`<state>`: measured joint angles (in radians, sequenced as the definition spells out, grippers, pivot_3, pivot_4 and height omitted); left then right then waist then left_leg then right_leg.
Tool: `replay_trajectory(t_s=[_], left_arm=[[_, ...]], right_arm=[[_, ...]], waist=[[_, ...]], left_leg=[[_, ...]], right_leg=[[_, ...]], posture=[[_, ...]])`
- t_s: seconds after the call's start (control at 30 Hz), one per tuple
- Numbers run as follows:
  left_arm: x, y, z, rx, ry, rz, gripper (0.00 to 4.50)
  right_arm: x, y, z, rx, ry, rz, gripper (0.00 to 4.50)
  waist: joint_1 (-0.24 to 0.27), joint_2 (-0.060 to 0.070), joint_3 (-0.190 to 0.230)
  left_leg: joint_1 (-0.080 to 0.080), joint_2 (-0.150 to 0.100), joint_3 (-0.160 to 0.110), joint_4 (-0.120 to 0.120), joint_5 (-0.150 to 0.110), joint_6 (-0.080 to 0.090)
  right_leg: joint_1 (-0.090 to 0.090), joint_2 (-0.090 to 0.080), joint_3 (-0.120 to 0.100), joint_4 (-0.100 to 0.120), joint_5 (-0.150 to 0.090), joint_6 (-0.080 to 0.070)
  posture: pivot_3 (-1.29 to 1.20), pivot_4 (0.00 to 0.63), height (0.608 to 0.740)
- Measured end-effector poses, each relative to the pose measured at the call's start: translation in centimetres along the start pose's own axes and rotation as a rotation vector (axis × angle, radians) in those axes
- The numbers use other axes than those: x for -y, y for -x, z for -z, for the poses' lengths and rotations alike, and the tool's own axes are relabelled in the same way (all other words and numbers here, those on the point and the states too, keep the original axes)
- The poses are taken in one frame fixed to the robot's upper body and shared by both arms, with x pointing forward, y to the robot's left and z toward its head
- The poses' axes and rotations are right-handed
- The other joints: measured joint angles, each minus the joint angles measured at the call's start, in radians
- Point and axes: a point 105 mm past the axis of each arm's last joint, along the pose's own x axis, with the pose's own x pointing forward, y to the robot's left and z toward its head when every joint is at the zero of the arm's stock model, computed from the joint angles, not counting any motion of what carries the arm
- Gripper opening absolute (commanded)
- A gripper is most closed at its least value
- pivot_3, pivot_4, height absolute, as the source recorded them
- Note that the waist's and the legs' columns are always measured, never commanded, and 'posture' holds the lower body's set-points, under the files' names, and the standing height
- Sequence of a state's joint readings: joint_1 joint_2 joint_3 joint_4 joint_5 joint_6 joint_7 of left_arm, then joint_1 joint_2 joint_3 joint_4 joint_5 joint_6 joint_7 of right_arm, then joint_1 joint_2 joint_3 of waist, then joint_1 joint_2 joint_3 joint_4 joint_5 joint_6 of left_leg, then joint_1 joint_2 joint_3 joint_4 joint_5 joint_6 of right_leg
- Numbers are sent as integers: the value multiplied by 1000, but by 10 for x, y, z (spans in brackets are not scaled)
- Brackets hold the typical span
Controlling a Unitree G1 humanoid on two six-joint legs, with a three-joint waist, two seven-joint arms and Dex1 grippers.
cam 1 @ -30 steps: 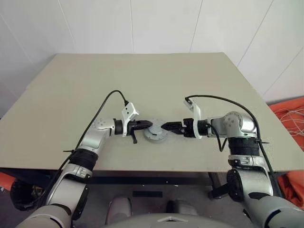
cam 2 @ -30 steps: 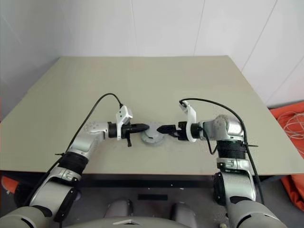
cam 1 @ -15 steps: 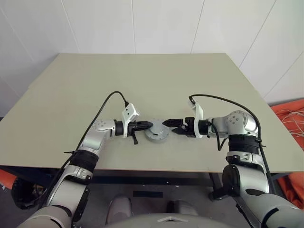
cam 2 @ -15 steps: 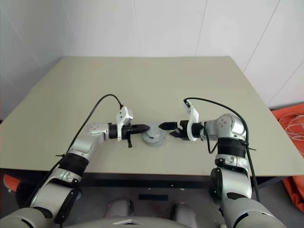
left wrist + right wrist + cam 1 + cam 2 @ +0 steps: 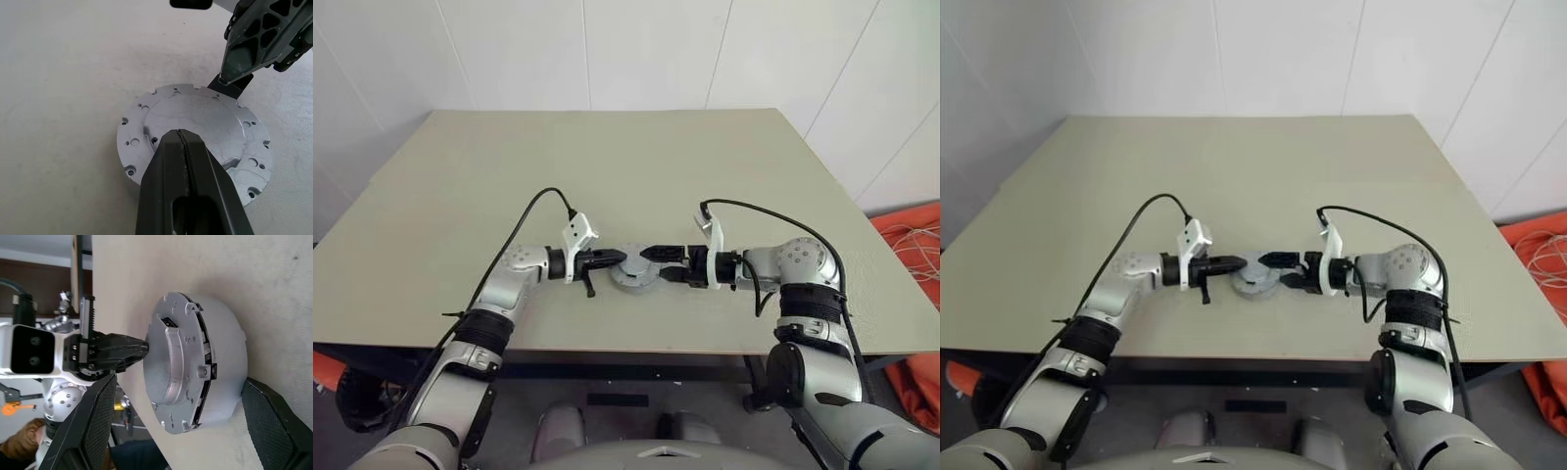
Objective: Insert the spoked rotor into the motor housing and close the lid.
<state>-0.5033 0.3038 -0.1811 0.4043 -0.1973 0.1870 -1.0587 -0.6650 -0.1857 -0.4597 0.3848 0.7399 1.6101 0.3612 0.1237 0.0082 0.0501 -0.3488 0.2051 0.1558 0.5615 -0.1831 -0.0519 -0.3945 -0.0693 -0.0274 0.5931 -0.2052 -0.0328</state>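
The motor housing (image 5: 222, 347) is a short grey cup standing near the table's front edge, between my two grippers. The lid (image 5: 195, 122), a grey disc with a notched rim, lies on top of it. My left gripper (image 5: 619, 258) is shut, and its tips rest on the lid's top face at its left side. My right gripper (image 5: 658, 264) is open and reaches in from the right. One of its fingers (image 5: 100, 416) is above the lid, the other low beside the housing. The spoked rotor is hidden.
The beige table (image 5: 607, 166) stretches far back to a white wall. Its front edge runs just below the housing. An orange sheet (image 5: 915, 235) with loose cables lies on the floor at the right.
My right gripper has rolled and edged left, so one of its open fingers is now above the lid and the other low beside the housing. The left gripper has stayed put on the lid.
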Motion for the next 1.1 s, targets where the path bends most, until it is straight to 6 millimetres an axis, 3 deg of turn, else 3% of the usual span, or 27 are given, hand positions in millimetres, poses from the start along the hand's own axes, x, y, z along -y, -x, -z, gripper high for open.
replay_trajectory(t_s=[0.5,0.6,0.8,0.9,1.1], left_arm=[[3,-3,-4,14,-7,7,0],[4,-5,-3,13,-3,13,0],[2,-2,-4,19,-6,-1,0],[0,-1,-6,22,-9,-12,0],[-1,0,-5,22,-8,-18,0]], right_arm=[[-4,-5,3,30,-35,-17,4452],[0,-5,12,-17,-28,-4,3901],[0,-4,17,-51,-16,6,1934],[0,-5,17,-46,-25,8,1169],[1,-7,16,-27,-49,7,1158]], waist=[[-2,0,0],[-3,1,0],[-3,1,0],[-5,1,0],[-8,1,0]], left_leg=[[0,0,1,-2,1,-1],[0,1,1,-2,1,-1],[0,0,1,-2,1,-2],[0,0,1,-2,1,-2],[0,1,1,-2,2,-4]], right_leg=[[-3,0,0,0,0,0],[-3,0,0,0,0,0],[-3,0,0,0,-4,6],[-2,0,1,1,-4,6],[-3,0,1,2,-4,7]], posture=[[0,0,740],[0,0,740],[0,0,740],[0,0,740],[0,0,740]])
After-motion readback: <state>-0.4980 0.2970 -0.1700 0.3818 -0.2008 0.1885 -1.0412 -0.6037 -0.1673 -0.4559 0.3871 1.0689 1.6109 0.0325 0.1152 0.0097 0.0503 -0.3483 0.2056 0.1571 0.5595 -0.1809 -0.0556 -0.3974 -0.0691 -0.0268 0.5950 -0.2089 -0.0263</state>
